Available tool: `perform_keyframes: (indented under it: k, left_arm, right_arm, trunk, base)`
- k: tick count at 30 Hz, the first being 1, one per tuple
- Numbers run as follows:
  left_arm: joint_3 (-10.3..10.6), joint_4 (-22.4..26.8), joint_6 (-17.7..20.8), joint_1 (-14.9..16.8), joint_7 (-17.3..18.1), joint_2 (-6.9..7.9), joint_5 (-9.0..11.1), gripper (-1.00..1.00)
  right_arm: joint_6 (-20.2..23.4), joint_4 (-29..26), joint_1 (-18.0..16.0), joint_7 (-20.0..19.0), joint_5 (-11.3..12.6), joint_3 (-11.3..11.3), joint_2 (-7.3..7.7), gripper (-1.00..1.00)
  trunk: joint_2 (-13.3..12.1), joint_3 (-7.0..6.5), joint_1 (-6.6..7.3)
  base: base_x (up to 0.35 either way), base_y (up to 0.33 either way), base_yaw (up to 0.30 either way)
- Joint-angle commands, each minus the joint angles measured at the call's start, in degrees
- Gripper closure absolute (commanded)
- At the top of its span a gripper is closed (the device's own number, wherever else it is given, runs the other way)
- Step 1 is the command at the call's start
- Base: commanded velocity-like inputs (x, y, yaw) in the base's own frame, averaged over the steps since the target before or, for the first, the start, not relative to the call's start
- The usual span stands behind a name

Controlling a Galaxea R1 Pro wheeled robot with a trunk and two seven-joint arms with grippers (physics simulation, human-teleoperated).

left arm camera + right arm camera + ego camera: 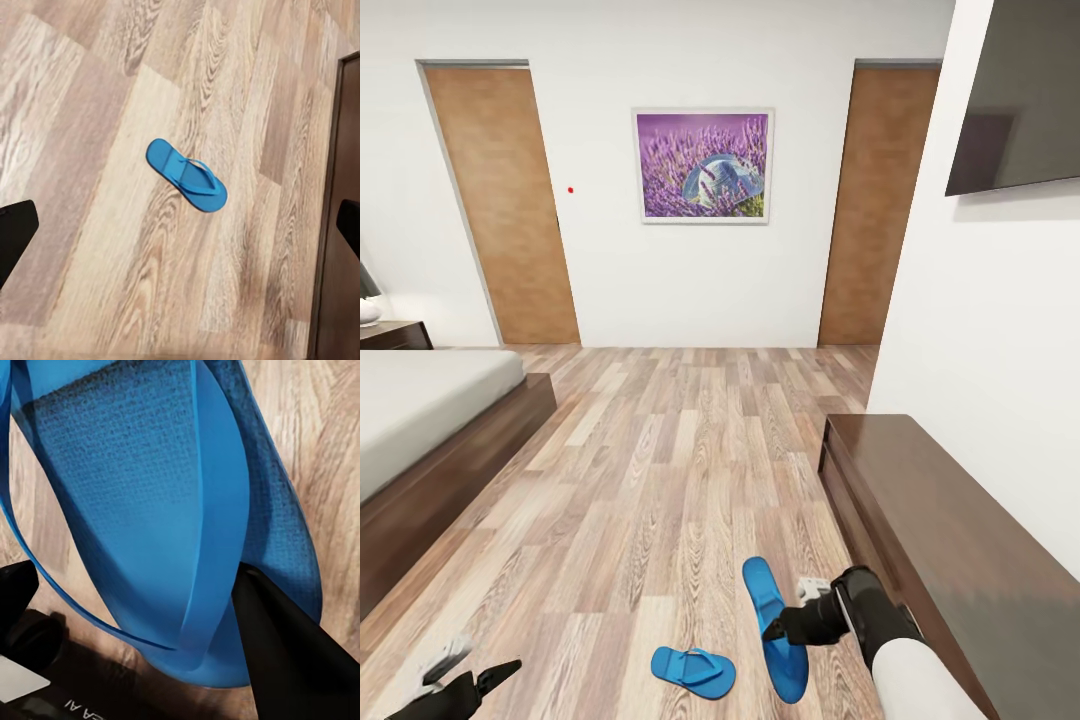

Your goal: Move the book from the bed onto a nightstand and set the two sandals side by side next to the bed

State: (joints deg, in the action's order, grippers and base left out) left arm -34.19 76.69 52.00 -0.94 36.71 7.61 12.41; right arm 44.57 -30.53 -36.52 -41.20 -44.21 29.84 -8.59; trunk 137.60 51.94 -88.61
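Right end effector [778,634] clamps one blue sandal [773,625]; left end effector [485,682] spread above the other sandal [186,175].

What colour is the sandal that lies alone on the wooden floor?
Bright blue, straps included. The sandal shows best in the left wrist view, flat on the brown planks.

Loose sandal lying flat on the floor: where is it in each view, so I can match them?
Head view: loose sandal at bottom centre, left of the second sandal in the right gripper.
Left wrist view: mid-frame, on bare planks.
Right wrist view: the blue here is the second sandal.
Shared landmark: wood-plank floor.
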Motion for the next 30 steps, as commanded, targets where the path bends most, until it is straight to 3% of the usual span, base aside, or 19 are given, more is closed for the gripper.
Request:
perform_keyframes:
  k: [1, 4, 5, 7, 8, 10, 11, 13, 19, 20, 23, 24, 25, 27, 28, 30]
  left_arm:
    - [0.47, -0.02, 0.06, 0.25, -0.12, 0.03, 0.05, -1.0]
    - [4.31, 0.42, -0.46, 3.0, -1.99, 0.4, -0.49, -1.0]
    - [7.1, 0.55, -0.57, 5.03, -3.61, 1.02, -1.3, -1.0]
    - [10.2, 0.65, -0.64, 7.05, -5.53, 1.73, -2.56, -1.0]
    - [13.38, 0.85, -0.73, 8.88, -7.42, 2.24, -4.08, -1.0]
    - [16.27, 1.05, -0.8, 10.55, -9.1, 2.62, -5.59, -1.0]
    - [18.75, 1.12, -0.82, 12.33, -10.5, 2.92, -7.06, -1.0]
    - [20.98, 1.08, -0.62, 14.38, -11.52, 3.12, -8.61, -1.0]
    - [30.6, -2.96, -0.33, 22.01, -12.72, 3.55, -17.16, -1.0]
    - [33.67, -5.29, -0.45, 23.95, -12.34, 3.72, -19.31, -1.0]
    - [39.3, -9.21, -0.71, 27.46, -10.44, 4.19, -22.32, -1.0]
    - [43.36, -12.47, -1.18, 30.15, -8.04, 4.66, -24.01, -1.0]
    - [45.39, -14.39, -1.68, 31.59, -6.51, 4.91, -24.75, -1.0]
    - [53.21, -23.12, -6.5, 37.63, 1.06, 5.4, -27.6, -1.0]
    - [55.04, -25.46, -8.42, 39.13, 3.12, 5.4, -28.43, -1.0]
    - [61.28, -34.4, -16.68, 44.68, 10.44, 5.07, -32.97, -1.0]
  right_arm:
    - [-0.06, -0.1, -0.05, -0.5, -0.07, 0.47, -0.09, 1.0]
    - [-1.35, -0.09, -0.05, -0.46, 1.74, 0.38, 0.07, 1.0]
    - [-2.01, -0.08, -0.05, -0.43, 2.25, 0.42, 0.18, 1.0]
    - [-2.54, -0.07, -0.05, -0.41, 2.63, 0.62, 0.37, 1.0]
    - [-2.91, -0.06, -0.05, -0.41, 2.9, 1.02, 0.54, 1.0]
    - [-3.16, -0.04, -0.05, -0.43, 3.14, 1.66, 0.64, 1.0]
    - [-3.32, -0.01, -0.05, -0.44, 3.31, 2.43, 0.64, 1.0]
    - [-3.42, 0.04, -0.05, -0.45, 3.41, 3.21, 0.57, 1.0]
    - [-3.44, 0.11, -0.05, -0.45, 3.5, 4.51, 0.53, 1.0]
    - [-3.4, 0.11, -0.05, -0.45, 3.51, 4.56, 0.57, 1.0]
    - [-3.34, 0.12, -0.05, -0.46, 3.51, 4.5, 0.63, 1.0]
    - [-3.31, 0.12, -0.05, -0.46, 3.49, 4.45, 0.68, 1.0]
    - [-3.28, 0.12, -0.05, -0.46, 3.46, 4.43, 0.7, 1.0]
    - [-3.16, 0.12, -0.05, -0.46, 3.43, 4.4, 0.76, 1.0]
    - [-3.13, 0.12, -0.05, -0.46, 3.43, 4.43, 0.78, 1.0]
    - [-3.11, 0.12, -0.05, -0.46, 3.38, 4.51, 0.82, 1.0]
  trunk:
    - [0.02, 0.05, 0.01]
    - [0.02, 0.05, 0.01]
    - [0.02, 0.05, 0.01]
    - [0.02, 0.05, 0.01]
    - [0.02, 0.05, 0.01]
    - [0.02, 0.05, 0.01]
    - [0.02, 0.05, 0.01]
    - [0.02, 0.05, 0.01]
    - [0.02, 0.05, 0.01]
    - [0.02, 0.05, 0.01]
    - [0.02, 0.05, 0.01]
    - [0.02, 0.05, 0.01]
    - [0.02, 0.05, 0.01]
    - [0.02, 0.05, 0.01]
    - [0.02, 0.05, 0.01]
    - [0.02, 0.05, 0.01]
  base:
    - [0.0, 0.0, 0.0]
    - [0.0, 0.0, 0.0]
    - [0.0, 0.0, 0.0]
    - [0.0, 0.0, 0.0]
    - [0.0, 0.0, 0.0]
    - [0.0, 0.0, 0.0]
    - [0.0, 0.0, 0.0]
    - [0.0, 0.0, 0.0]
    - [0.0, 0.0, 0.0]
    - [0.0, 0.0, 0.0]
    - [0.0, 0.0, 0.0]
    - [0.0, 0.0, 0.0]
    - [0.0, 0.0, 0.0]
    - [0.0, 0.0, 0.0]
    - [0.0, 0.0, 0.0]
    - [0.0, 0.0, 0.0]
